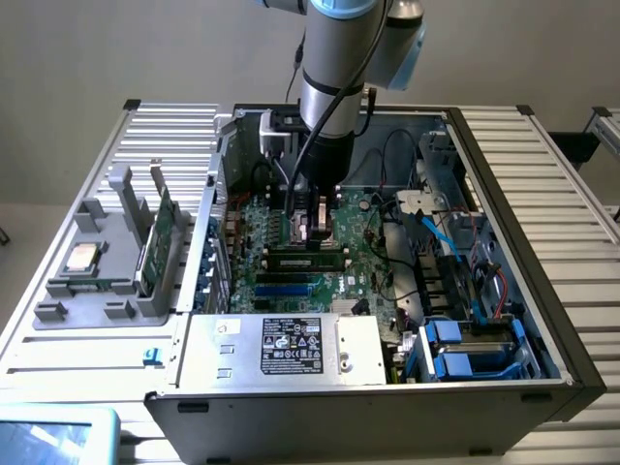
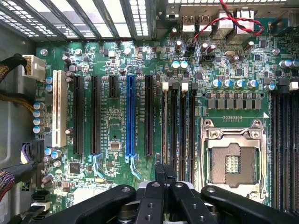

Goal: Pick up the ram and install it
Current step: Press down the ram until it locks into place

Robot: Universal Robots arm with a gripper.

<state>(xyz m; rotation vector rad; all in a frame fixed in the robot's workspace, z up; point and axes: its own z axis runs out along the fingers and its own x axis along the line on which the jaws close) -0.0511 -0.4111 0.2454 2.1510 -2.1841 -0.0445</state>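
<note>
Plainly, the gripper hangs over the memory slots (fingers pinched together, holding nothing); just beyond, the ram lies in a slot at the exterior view's centre. We judge seating is in hand, calling for straight, even pressure.

Robotics lab, open computer case — robot arm

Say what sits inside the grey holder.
A green board stands on edge in a slot; a silver chip lies flat. Its lower edge is hidden by the holder.
</note>
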